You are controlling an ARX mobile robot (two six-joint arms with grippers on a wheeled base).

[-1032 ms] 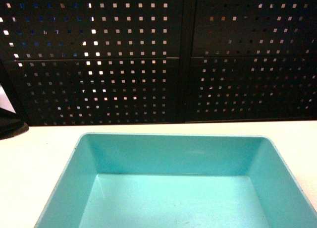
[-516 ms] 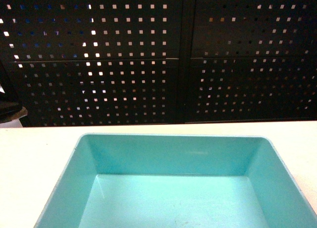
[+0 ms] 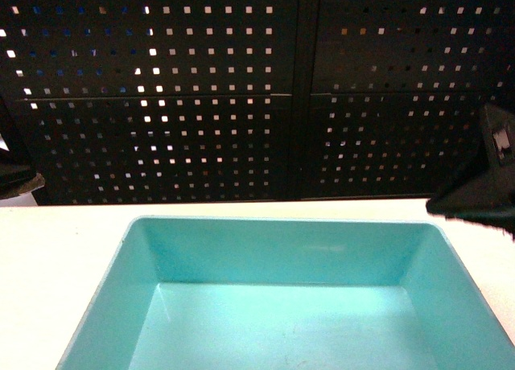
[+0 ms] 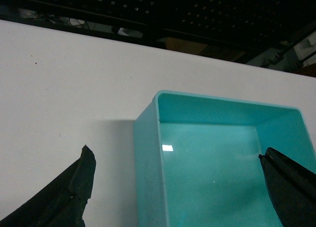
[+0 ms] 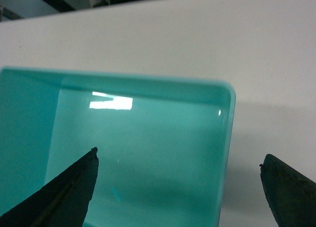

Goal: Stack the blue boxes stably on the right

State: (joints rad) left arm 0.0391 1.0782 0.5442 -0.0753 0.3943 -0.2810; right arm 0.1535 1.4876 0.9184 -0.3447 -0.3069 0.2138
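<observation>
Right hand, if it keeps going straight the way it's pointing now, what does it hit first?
Most likely the turquoise tub. The right hand is open, its fingers straddling the tub's right wall, so that rim would probably be met first. One finger lines up inside, the other over the white table. Depth is unclear.

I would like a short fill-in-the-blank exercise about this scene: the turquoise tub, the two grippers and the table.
1. The turquoise tub rests on a ____ table.
2. Inside, the tub holds ____.
3. In its wrist view the left gripper has its jaws ____, one finger outside the tub's wall and one over its floor.
4. Behind the table stands a black panel full of small square ____.

Missing words: white; nothing; open; holes
</observation>
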